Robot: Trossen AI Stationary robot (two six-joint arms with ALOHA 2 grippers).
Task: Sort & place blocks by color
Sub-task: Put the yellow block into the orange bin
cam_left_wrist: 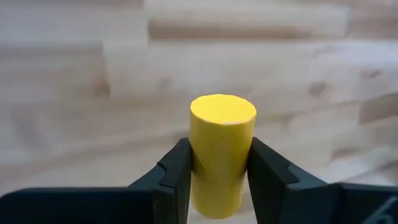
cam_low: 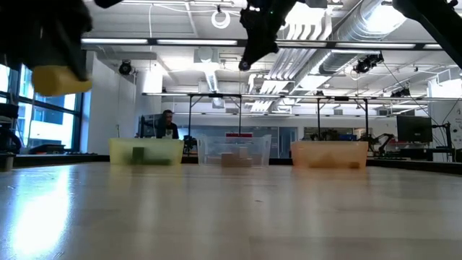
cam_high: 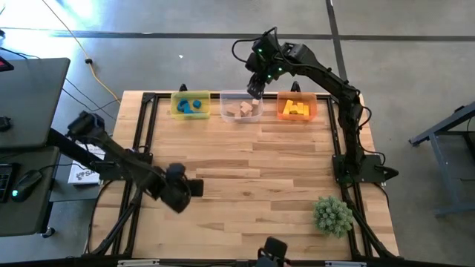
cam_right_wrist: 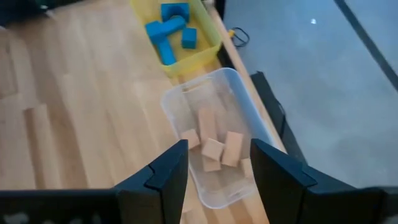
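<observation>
Down at the near left of the table, we have the left gripper (cam_high: 194, 188) clamped on a yellow cylinder (cam_left_wrist: 221, 152), its two dark fingers (cam_left_wrist: 176, 180) pressing the round side from either flank. The cylinder's long axis runs straight out between the jaws, so its flat end looks out ahead of the wrist. It's smooth, painted, evenly round; it looks like a firm hold, though a curved wall could roll if the squeeze eases.

Now the relation that matters: the orange bin (cam_high: 297, 108), where the yellow blocks (cam_high: 298, 110) lie, sits at the far right of the row, diagonally across the table from this gripper and well apart. We reckon the carry must go forward and to the right, passing the yellow bin (cam_high: 191, 105) with its blue blocks (cam_right_wrist: 171, 31) and the clear bin (cam_right_wrist: 249, 134) in the middle.

Over that clear bin we find the right gripper (cam_high: 254, 90), jaws apart and holding nothing, hanging high above the tan blocks (cam_right_wrist: 214, 148). Those are plain wood, square-edged cubes and short bars, lying loose on thin see-through plastic. That arm is far nearer the orange bin, but the piece is ours on the left.

Bare pale planks lie between, and the spiky green plant ball (cam_high: 332, 215) sits off at the near right
</observation>
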